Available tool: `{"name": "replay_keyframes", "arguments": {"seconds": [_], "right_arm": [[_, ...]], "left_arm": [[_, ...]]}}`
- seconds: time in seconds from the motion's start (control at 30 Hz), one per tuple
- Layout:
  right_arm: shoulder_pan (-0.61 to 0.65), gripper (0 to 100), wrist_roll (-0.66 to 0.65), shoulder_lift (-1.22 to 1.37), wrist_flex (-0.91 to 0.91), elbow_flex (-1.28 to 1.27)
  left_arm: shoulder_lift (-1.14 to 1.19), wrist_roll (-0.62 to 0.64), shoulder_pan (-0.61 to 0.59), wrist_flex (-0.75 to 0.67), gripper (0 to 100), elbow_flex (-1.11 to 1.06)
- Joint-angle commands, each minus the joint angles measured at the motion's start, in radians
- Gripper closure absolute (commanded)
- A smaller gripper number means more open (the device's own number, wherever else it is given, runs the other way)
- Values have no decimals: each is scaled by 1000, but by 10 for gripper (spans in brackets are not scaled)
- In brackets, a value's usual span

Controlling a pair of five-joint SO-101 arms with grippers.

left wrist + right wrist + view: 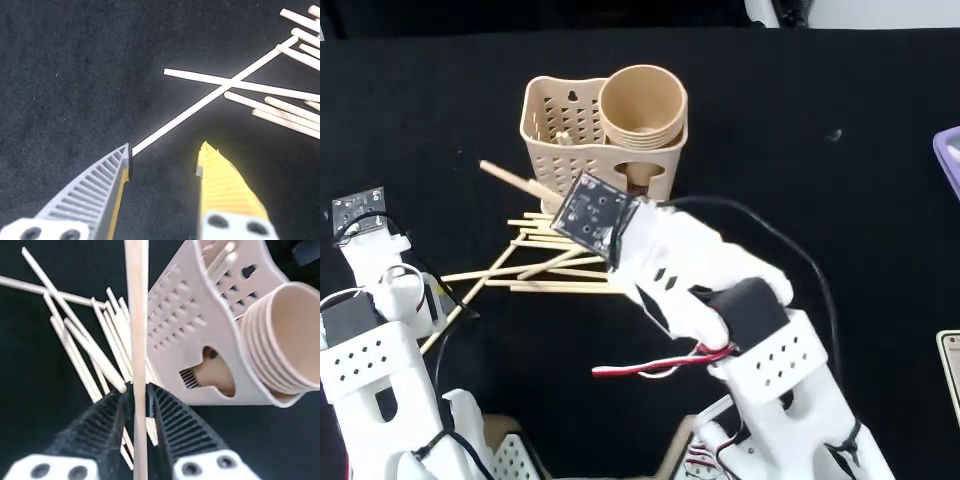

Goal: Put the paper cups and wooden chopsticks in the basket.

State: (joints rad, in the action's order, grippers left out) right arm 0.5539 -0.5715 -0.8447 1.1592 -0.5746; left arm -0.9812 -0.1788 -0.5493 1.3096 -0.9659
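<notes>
Black cloth [860,230] covering table [420,80] edge to edge. Purple object [950,150] poking in at right edge. Pale strip [890,12] showing behind.

Logged left gripper [165,147], jaws apart, above black table [75,60]. Logged one chopstick [200,105] ending just beside grey fingertip [112,170], more chopsticks [280,107] beyond.

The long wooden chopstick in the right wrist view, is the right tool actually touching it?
Touching. The right wrist view shows the right tool closed on the long wooden chopstick, pressed against both its sides with no gap.
</notes>
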Motion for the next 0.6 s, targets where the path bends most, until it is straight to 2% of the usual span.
{"name": "replay_keyframes", "arguments": {"seconds": [0.0, 0.27, 0.4, 0.57], "right_arm": [[-11, 988, 44, -33, 2, 99], [-11, 988, 172, -25, -61, 308], [-11, 987, 270, -25, -305, 266], [-5, 987, 354, -25, -740, 84]], "left_arm": [[-11, 3, 13, 6, 776, 7], [-11, 3, 13, 6, 776, 7], [-11, 3, 13, 6, 776, 7], [-11, 3, 13, 6, 776, 5]]}}
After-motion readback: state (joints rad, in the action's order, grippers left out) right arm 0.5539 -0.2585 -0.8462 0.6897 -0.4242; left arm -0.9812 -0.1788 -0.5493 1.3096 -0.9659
